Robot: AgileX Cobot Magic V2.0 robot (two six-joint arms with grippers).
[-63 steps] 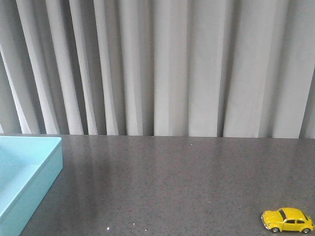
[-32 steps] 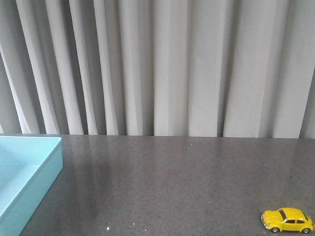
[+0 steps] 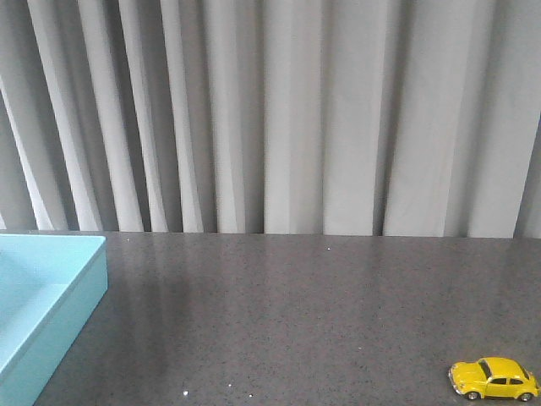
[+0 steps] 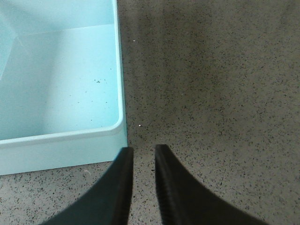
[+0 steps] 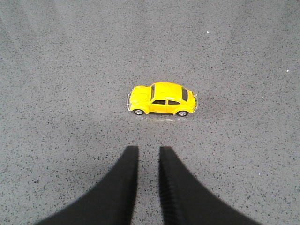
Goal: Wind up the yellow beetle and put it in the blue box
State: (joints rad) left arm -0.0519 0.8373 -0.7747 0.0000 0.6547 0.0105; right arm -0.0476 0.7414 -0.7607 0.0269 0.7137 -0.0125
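Near the right front corner of the table (image 3: 321,321), you have the beetle (image 3: 494,379), a small glossy yellow toy car standing on its four wheels, side-on to the front camera with its nose toward the left. Nothing touches it. From the right wrist camera you see it just ahead of the right gripper (image 5: 148,154), whose two dark fingers sit close together with only a thin gap between them, gripping nothing. The car lies beyond the fingertips, apart from them, broadside to the gripper.

Far across the dark speckled table, at its left edge, sits the box (image 3: 80,288), pale blue, with low walls. Through the left wrist camera you see the left gripper (image 4: 144,154) just outside one corner of the box, fingers likewise nearly closed and empty. The box interior shows only a few dark specks.

Compared with the front pictures from the second before, nothing has changed: car and box rest in the same places, and no arm enters that view. You can judge that the task has not begun; the beetle is neither grasped nor wound.
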